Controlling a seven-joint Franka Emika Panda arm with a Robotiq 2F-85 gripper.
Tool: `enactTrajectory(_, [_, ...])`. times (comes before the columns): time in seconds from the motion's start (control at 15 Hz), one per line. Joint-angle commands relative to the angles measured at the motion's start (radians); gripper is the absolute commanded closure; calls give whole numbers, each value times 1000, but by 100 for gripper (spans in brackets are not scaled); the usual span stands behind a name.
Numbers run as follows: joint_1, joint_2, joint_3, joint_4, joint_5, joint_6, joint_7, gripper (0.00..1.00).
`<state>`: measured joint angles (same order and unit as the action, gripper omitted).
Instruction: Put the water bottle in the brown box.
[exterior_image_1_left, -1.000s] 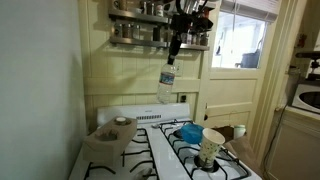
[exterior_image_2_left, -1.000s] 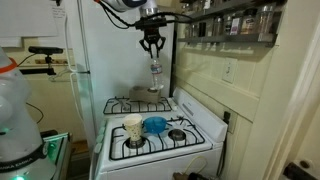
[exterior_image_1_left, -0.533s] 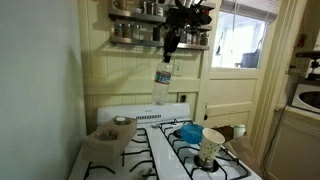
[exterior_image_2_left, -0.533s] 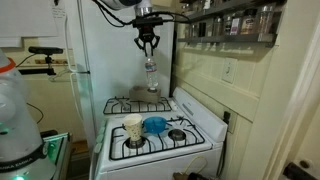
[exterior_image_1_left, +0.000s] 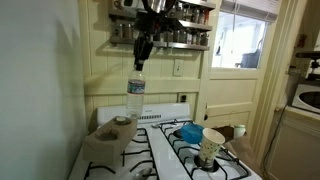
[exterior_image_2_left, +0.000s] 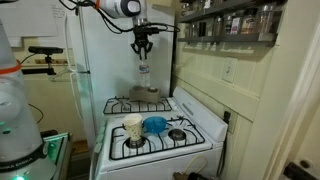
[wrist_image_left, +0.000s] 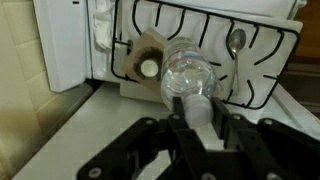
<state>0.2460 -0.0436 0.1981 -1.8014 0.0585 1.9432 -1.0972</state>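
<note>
Fingers (exterior_image_1_left: 141, 56) pinched on neck of water bottle (exterior_image_1_left: 136, 97) | brown box (exterior_image_1_left: 105, 133) at left on stove worktop (exterior_image_1_left: 152, 140), below bottle, not touching | bottle hangs upright in air directly under fingers | paper cup (exterior_image_1_left: 211, 146) at right

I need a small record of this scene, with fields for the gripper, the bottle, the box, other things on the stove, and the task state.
gripper: gripper shut on the top of the water bottle
bottle: hangs upright in the air above the stove
box: brown box on the stove, below and near the bottle
other things: patterned paper cup beside a blue item
task state: bottle not yet in the box
</note>
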Motion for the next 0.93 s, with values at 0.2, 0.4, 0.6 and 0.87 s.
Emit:
enactTrajectory(0.2, [31,139,71,205,6,-59,-155,92])
enactTrajectory(0.4, [35,179,101,235,48,-104,-263,92])
enactTrajectory(0.6, [16,163,115,187,137,-86,-392,92])
enactTrajectory(0.87, [13,157,109,164,170,-81,-436,92])
